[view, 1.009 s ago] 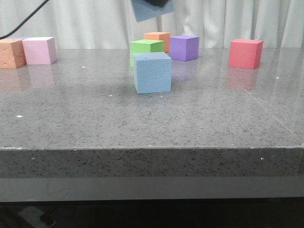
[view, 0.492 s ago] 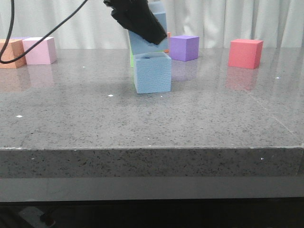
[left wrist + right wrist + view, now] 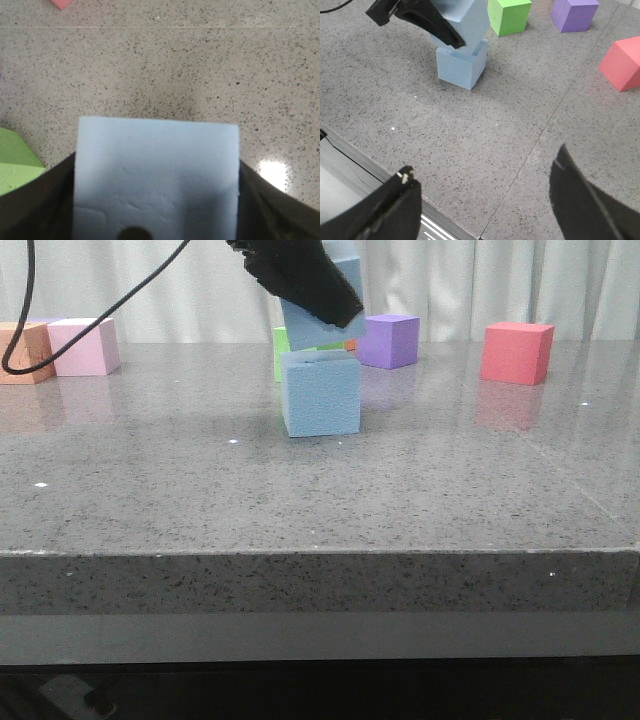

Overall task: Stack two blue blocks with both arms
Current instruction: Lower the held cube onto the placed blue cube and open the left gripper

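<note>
One blue block (image 3: pixel 320 392) stands on the grey stone table. My left gripper (image 3: pixel 322 312) is shut on the second blue block (image 3: pixel 303 330) and holds it tilted directly over the first, its lower edge at the first block's top face; I cannot tell if they touch. In the left wrist view the held block (image 3: pixel 156 145) fills the space between the dark fingers (image 3: pixel 35 205). The right wrist view shows the lower block (image 3: pixel 460 65) and the held block (image 3: pixel 470 20). My right gripper (image 3: pixel 484 160) is open and empty above the table's front edge, well short of the blocks.
A green cube (image 3: pixel 279 348) stands just behind the blocks and a purple cube (image 3: pixel 388 340) to their right. A red cube (image 3: pixel 517 352) is at the far right. Pink (image 3: pixel 84 345) and orange (image 3: pixel 24 352) cubes are at the far left. A black cable (image 3: pixel 100 315) hangs at the left.
My left gripper has come down from the top of the view with the blue block to just over the standing block. In the last half second it shifted slightly right.
</note>
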Tool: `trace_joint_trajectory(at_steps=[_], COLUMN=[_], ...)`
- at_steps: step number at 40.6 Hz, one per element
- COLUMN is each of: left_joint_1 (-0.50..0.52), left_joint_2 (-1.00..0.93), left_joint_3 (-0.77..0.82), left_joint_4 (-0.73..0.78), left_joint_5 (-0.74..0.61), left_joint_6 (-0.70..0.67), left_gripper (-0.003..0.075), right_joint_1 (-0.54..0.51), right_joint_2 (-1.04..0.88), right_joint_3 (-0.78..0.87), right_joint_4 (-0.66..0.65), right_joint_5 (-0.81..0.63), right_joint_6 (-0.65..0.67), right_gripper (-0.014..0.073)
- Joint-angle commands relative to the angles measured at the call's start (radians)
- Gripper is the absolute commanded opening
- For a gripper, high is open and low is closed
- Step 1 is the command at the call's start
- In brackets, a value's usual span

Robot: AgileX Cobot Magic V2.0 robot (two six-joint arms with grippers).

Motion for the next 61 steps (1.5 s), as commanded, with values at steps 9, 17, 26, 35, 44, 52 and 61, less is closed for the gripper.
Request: trace_joint_trajectory(at_steps=[9,17,26,35,44,52,61], left_joint_1=[-0.009,-0.009,-0.009,-0.009,-0.009,-0.009,-0.009], left_joint_2=[-0.052,-0.052,-0.04,-0.027,-0.015,-0.011,-0.034], left_joint_3=[-0.032,-0.032,-0.032,-0.032,-0.032,-0.032,-0.034], left_joint_4=[0.001,-0.015,-0.02,-0.024,-0.026,-0.026,-0.026], left_joint_5=[-0.039,-0.037,-0.035,-0.031,-0.033,-0.06,-0.066], left_joint_6=[-0.051,-0.051,-0.051,-0.051,-0.051,-0.051,-0.051], left_gripper=[0.0386,0.0389,0.0389,0.0389,0.0435,0.0579,0.0589], right_joint_1=[-0.007,-0.007,-0.007,-0.007,-0.007,-0.007,-0.007], right_joint_2=[-0.004,-0.004,-0.004,-0.004,-0.004,-0.004,-0.004], right_joint_3=[-0.024,-0.024,-0.024,-0.024,-0.024,-0.024,-0.024], right_joint_4=[-0.002,-0.002,-0.002,-0.002,-0.002,-0.002,-0.002], right_joint_5=[-0.073,-0.073,-0.073,-0.073,-0.073,-0.073,-0.073], right_joint_6=[-0.009,-0.009,-0.009,-0.009,-0.009,-0.009,-0.009], right_gripper=[0.0543,0.0543,0.0543,0.0543,0.0543,0.0543,0.0543])
